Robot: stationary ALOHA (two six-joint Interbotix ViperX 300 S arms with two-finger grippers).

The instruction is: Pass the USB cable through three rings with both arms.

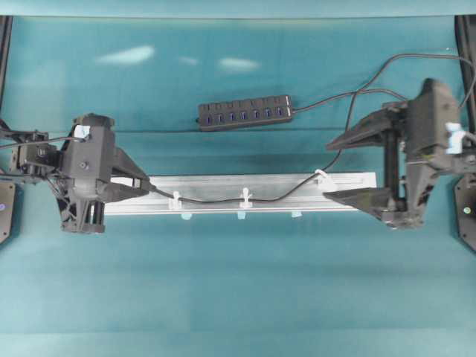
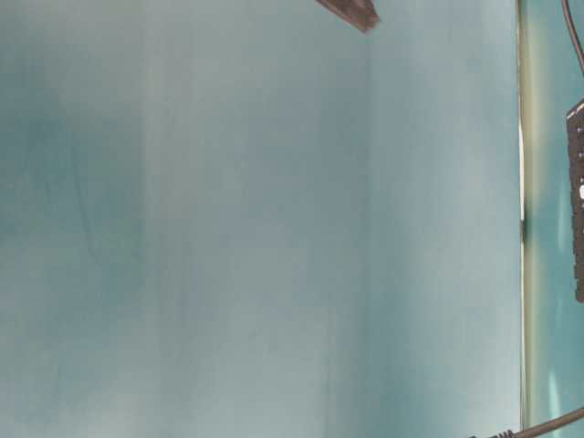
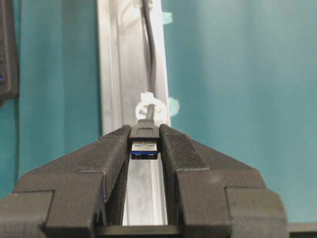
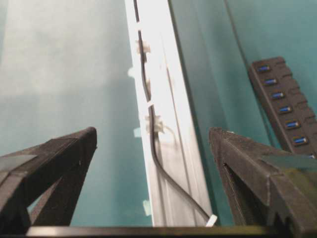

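Your USB cable [image 1: 223,199] is a thin black line lying along the silver rail [image 1: 245,182], threaded through all three white rings [image 1: 246,198]. Its metal-tipped plug [image 3: 144,144] is pinched between your left gripper [image 3: 144,148] jaws. Your right gripper [image 1: 357,165] hangs by the rail's other end, jaws spread wide, holding nothing.

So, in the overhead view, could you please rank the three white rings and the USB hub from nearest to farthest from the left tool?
From the left tool, which grips the USB cable's plug:
1. Left ring, on the rail just beside the tool.
2. Middle ring, midway along the rail.
3. USB hub, up beyond the rail, a little farther than the middle ring.
4. Right ring, at the rail's far end.
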